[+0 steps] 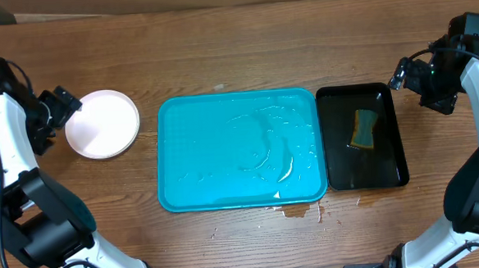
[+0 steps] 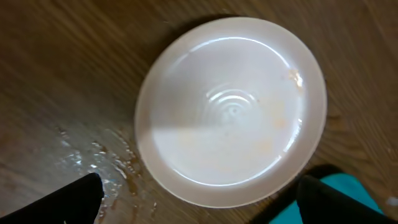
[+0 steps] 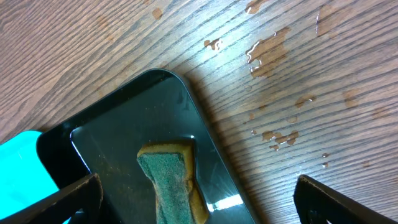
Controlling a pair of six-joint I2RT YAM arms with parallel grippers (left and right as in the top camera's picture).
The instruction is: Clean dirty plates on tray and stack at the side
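A white plate (image 1: 102, 123) lies on the bare wood at the side, left of the turquoise tray (image 1: 237, 97). From above I cannot tell whether other plates lie under it. In the left wrist view the plate (image 2: 231, 118) shows faint orange smears. My left gripper (image 1: 64, 107) (image 2: 199, 208) is open at the plate's left rim, fingers wide apart and touching nothing. The tray is wet with streaks of water and has no plate on it. My right gripper (image 1: 409, 74) (image 3: 199, 208) hangs open above the black tray's far right corner, holding nothing.
A narrow black tray (image 1: 390, 101) (image 3: 118, 124) sits right of the turquoise one, with a green-and-yellow sponge (image 1: 364, 127) (image 3: 171, 180) in it. Water drops lie on the wood beside the plate (image 2: 93, 158), behind the black tray (image 3: 267, 53) and at the turquoise tray's front edge (image 1: 301, 211).
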